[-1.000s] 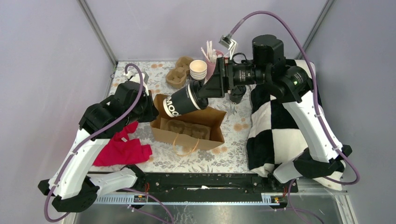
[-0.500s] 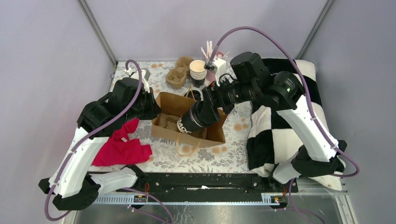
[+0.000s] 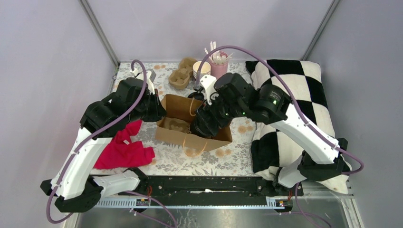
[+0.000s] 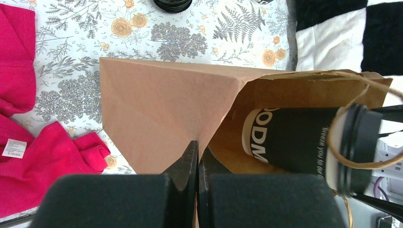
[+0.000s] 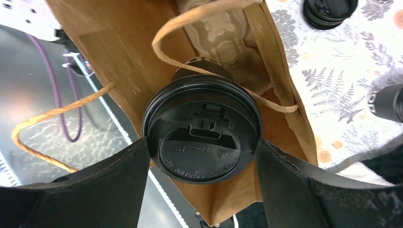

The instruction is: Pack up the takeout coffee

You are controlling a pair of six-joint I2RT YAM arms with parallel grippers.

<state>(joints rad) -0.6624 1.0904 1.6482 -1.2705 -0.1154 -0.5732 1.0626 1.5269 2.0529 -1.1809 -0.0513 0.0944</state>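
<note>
Two claws meet at a brown paper bag [image 4: 161,109] on the floral desk [image 4: 157,38]. The left claw [image 4: 198,156] is pinched together on the bag's rim. The right claw [image 5: 202,156], fingers spread wide, clamps the lidded takeout coffee [image 4: 294,140], tilted partway inside the bag's mouth above a pulp cup carrier [image 5: 223,28].

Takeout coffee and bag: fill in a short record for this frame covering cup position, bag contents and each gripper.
cup: takeout coffee, lid on, tilted, base first inside the paper bag
bag contents: pulp cup carrier at the bottom
left gripper: shut, pinching the bag's rim
right gripper: closed on the cup at its lid
nearby: red cloth, checkered pillow
</note>
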